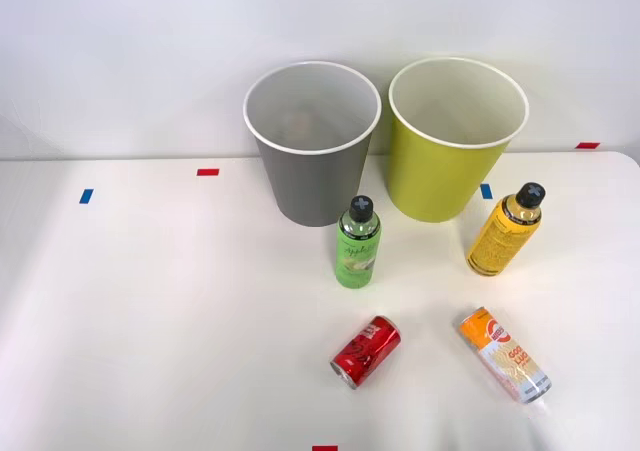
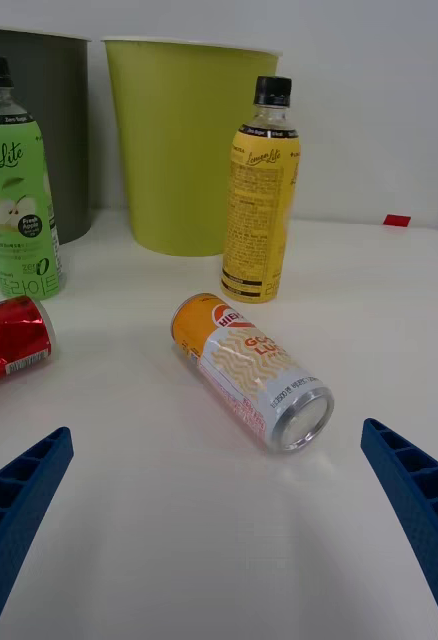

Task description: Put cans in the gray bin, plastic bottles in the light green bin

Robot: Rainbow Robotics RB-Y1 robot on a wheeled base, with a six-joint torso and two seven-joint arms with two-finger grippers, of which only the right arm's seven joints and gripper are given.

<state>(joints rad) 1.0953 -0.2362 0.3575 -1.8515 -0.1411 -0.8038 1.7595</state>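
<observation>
Two cans lie on their sides on the white table: a red can (image 1: 366, 351) (image 2: 9, 340) and an orange and cream can (image 1: 504, 354) (image 2: 251, 371). Behind them stand a green plastic bottle (image 1: 357, 244) (image 2: 17, 205) and a yellow-orange plastic bottle (image 1: 505, 229) (image 2: 261, 195), both upright with black caps. The gray bin (image 1: 312, 141) (image 2: 49, 130) stands at the back, with the light green bin (image 1: 455, 136) (image 2: 184, 140) to its right. My right gripper (image 2: 217, 430) is open well above the table, its blue fingers (image 2: 19, 490) spread short of the orange can, not touching it.
Small red (image 1: 207, 172) and blue (image 1: 86, 196) tape marks dot the table, with one red mark (image 1: 324, 448) at the front edge. A pale wall rises right behind the bins. Bare table stretches to the left of the gray bin.
</observation>
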